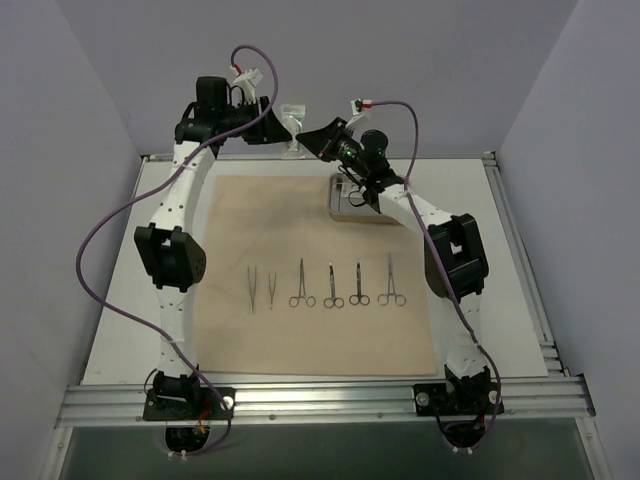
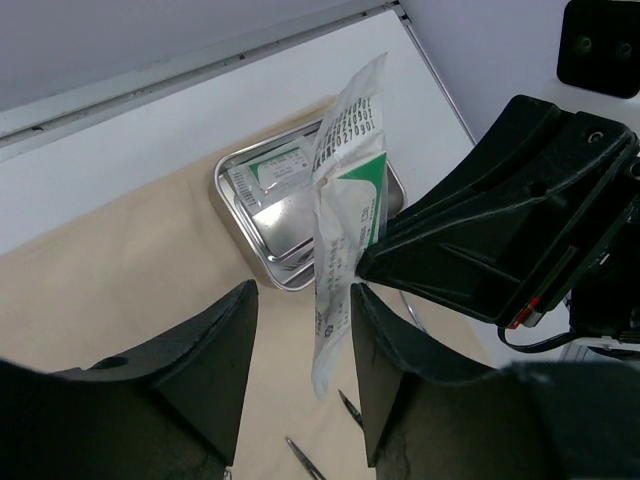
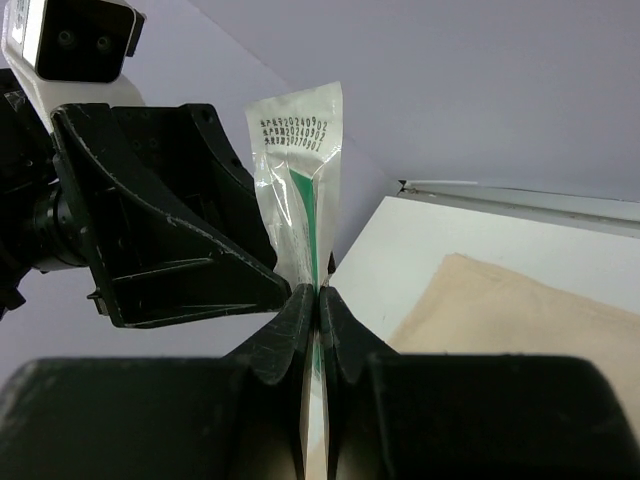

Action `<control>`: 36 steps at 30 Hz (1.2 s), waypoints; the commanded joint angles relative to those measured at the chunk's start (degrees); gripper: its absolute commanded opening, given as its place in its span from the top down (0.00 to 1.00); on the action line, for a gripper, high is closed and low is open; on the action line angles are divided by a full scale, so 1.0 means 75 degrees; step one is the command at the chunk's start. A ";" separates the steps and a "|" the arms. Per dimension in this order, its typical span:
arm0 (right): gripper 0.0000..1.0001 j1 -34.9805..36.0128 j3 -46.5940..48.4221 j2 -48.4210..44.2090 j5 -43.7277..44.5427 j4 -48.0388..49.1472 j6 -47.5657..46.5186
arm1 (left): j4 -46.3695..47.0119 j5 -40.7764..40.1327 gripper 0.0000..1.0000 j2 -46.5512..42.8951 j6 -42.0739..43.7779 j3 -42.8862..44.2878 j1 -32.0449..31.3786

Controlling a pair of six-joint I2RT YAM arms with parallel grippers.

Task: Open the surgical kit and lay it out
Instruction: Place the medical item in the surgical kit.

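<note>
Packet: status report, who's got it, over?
Right gripper jaws shut on white packet, held aloft. Left gripper jaws open astride it. Second packet in steel tray; nothing in the way.

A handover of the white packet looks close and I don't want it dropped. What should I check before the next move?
1. Right gripper pinched shut on the white packet: ok.
2. Left gripper open, fingers on either side of the packet's lower end: ok.
3. Left fingers already touching the packet: cannot tell.
4. Steel tray sits on the cloth, holding a second packet: ok.
5. Tweezers and clamps lie in a row, apart from each other, away from the handover: ok.
</note>
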 commanded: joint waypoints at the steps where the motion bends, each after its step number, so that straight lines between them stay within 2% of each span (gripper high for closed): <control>1: 1.00 0.0121 0.0508 0.0167 -0.0329 0.0587 0.0197 | 0.0419 -0.0058 0.50 0.0015 -0.0241 -0.0022 0.0005; 2: 1.00 0.0121 0.0532 0.0214 -0.0330 0.0564 0.0197 | 0.0500 -0.0035 0.55 0.0015 -0.0288 -0.0046 0.0017; 3: 1.00 0.0133 0.0544 0.0237 -0.0376 0.0552 0.0209 | 0.0524 -0.0069 0.70 0.0003 -0.0324 -0.0058 0.0029; 5: 1.00 0.0145 0.0532 0.0307 -0.0458 0.0599 0.0314 | 0.0525 -0.0187 0.80 -0.0008 -0.0359 -0.0058 0.0017; 6: 1.00 0.0145 0.0544 0.0331 -0.0540 0.0610 0.0338 | 0.0490 -0.0187 0.91 -0.0020 -0.0359 -0.0081 0.0017; 7: 1.00 0.0133 0.0556 0.0354 -0.0575 0.0587 0.0373 | 0.0455 -0.0129 0.97 -0.0043 -0.0336 -0.0128 0.0017; 8: 0.98 0.0133 0.0567 0.0401 -0.0576 0.0517 0.0385 | 0.0315 -0.0128 0.98 -0.0067 -0.0301 -0.0279 0.0029; 10: 0.74 0.0121 0.0579 0.0413 -0.0459 0.0075 0.0292 | 0.0104 -0.0233 0.98 -0.0207 -0.0161 -0.0537 0.0087; 11: 0.59 0.0098 0.0556 0.0344 -0.0377 -0.0184 0.0152 | -0.0176 -0.0373 0.98 -0.0266 -0.0090 -0.0701 0.0192; 12: 0.57 0.0063 0.0544 0.0285 -0.0307 -0.0453 -0.0047 | -0.0329 -0.0479 0.98 -0.0371 -0.0020 -0.1120 0.0274; 16: 0.54 -0.0031 0.0404 -0.0183 0.0278 -0.2010 -0.1289 | -0.1033 -0.0643 0.98 -0.0524 0.0319 -0.2504 0.0813; 22: 0.57 -0.0113 0.0099 -0.0700 0.0643 -0.2962 -0.2369 | -0.1432 -0.1077 0.98 -0.0559 0.0999 -0.3888 0.1201; 31: 0.64 -0.0277 -0.0065 -0.0864 0.0702 -0.3104 -0.2474 | -0.1316 -0.0749 0.98 -0.0278 0.1036 -0.4956 0.1388; 36: 0.61 -0.0475 -0.0007 -0.0888 0.0725 -0.3512 -0.2603 | -0.1397 -0.1053 0.98 0.0213 0.0989 -0.4665 0.1365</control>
